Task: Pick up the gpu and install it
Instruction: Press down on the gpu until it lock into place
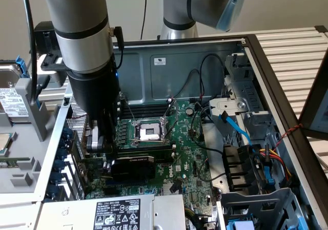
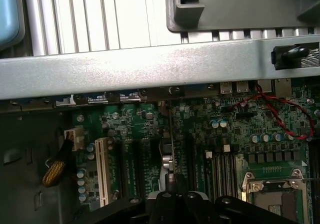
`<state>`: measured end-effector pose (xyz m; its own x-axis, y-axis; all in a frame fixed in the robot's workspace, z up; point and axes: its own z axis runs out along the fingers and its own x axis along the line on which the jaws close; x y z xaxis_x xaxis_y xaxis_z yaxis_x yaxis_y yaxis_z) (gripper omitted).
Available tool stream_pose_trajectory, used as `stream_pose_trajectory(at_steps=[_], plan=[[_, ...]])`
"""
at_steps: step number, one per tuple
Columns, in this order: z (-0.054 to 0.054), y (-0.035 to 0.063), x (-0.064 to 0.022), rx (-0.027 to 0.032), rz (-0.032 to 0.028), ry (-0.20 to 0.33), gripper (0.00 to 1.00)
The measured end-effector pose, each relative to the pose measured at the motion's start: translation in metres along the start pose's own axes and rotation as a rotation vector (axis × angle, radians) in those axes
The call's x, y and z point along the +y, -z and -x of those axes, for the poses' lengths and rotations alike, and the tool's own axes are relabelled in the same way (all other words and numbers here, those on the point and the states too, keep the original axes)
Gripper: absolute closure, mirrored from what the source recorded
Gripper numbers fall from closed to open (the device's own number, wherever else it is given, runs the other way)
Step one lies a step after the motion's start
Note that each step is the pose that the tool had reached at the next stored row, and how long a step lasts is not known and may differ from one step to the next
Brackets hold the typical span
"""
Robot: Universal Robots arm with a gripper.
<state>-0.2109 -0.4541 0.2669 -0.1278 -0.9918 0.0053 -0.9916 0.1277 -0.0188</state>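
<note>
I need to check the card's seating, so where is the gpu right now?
In the exterior view the gpu stands on the motherboard, just below the CPU socket and beside the tool, toward that view's left.

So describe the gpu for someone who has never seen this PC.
Start at the open PC case and find the green motherboard with its square CPU socket. Just in front of the socket, under the shut gripper, sits the gpu: the only card with a black shroud.

One gpu, one motherboard, one power supply, one hard drive.
</note>
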Motion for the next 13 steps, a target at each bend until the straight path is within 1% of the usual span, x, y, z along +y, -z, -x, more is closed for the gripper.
stream_pose_trajectory(at_steps=[1, 2, 6, 7, 8, 9, 10, 13], plan=[[0.000, -0.0001, 0.0001, 0.0002, 0.0005, -0.001, 0.89], [0.000, -0.0001, 0.0001, 0.0004, 0.0026, -0.001, 0.89], [0.000, -0.0002, 0.0004, 0.0021, 0.0203, -0.005, 0.89], [0.000, -0.0002, 0.0004, 0.0023, 0.0234, -0.006, 0.89], [0.000, -0.0002, 0.0004, 0.0023, 0.0254, -0.006, 0.89], [0.000, 0.0002, 0.0005, 0.0021, 0.0260, -0.006, 0.89], [0.000, 0.0018, 0.0005, 0.0007, 0.0255, -0.007, 0.89], [0.000, 0.0102, -0.0015, 0.0021, 0.0260, -0.007, 0.89]])
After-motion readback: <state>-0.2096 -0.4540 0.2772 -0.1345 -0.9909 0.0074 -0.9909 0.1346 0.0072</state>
